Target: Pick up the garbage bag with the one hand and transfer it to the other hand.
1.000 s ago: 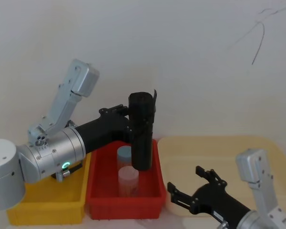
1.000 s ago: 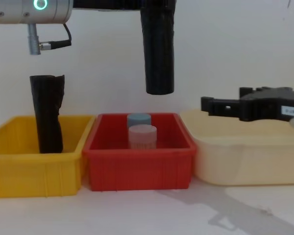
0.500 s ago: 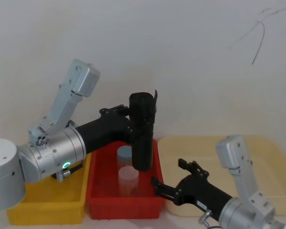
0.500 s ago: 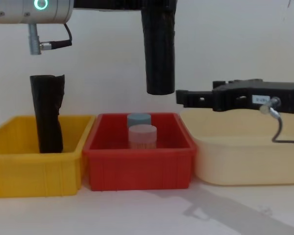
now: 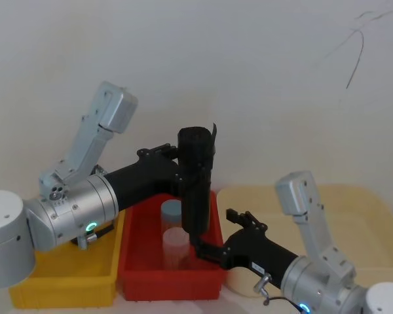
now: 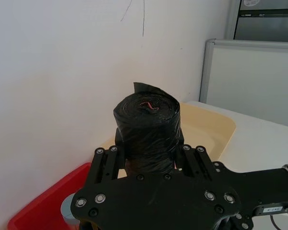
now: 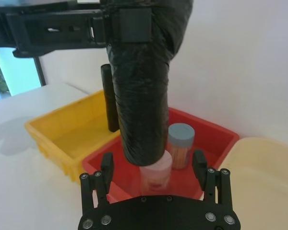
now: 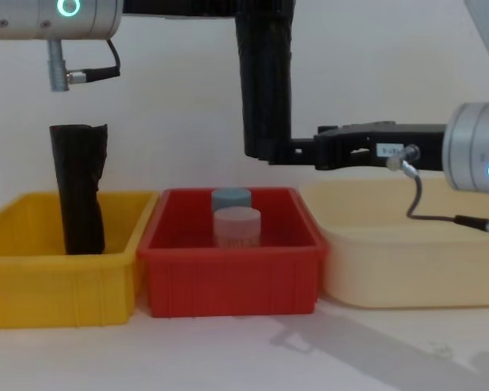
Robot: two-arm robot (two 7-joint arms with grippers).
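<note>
The garbage bag (image 5: 196,190), a tight black roll, hangs upright above the red bin (image 5: 134,261). My left gripper (image 5: 183,171), on the wrist with the green ring light, is shut on the bag's upper part (image 6: 146,129). My right gripper (image 5: 213,232), with the blue ring light, is open at the bag's lower end. In the right wrist view its fingers (image 7: 107,165) stand to either side of the bag (image 7: 141,96) with gaps showing. In the chest view the right gripper (image 8: 281,152) reaches in level with the bottom of the bag (image 8: 265,90).
A second black roll (image 8: 79,191) stands in the yellow bin (image 8: 57,285). Two capped jars (image 8: 236,224) sit in the red bin (image 8: 228,269) just below the bag. A cream tray (image 8: 407,261) lies under the right arm. A white wall is close behind.
My right gripper has swept left from over the cream tray to the bag's lower end, staying open. The left gripper and the bag have held still.
</note>
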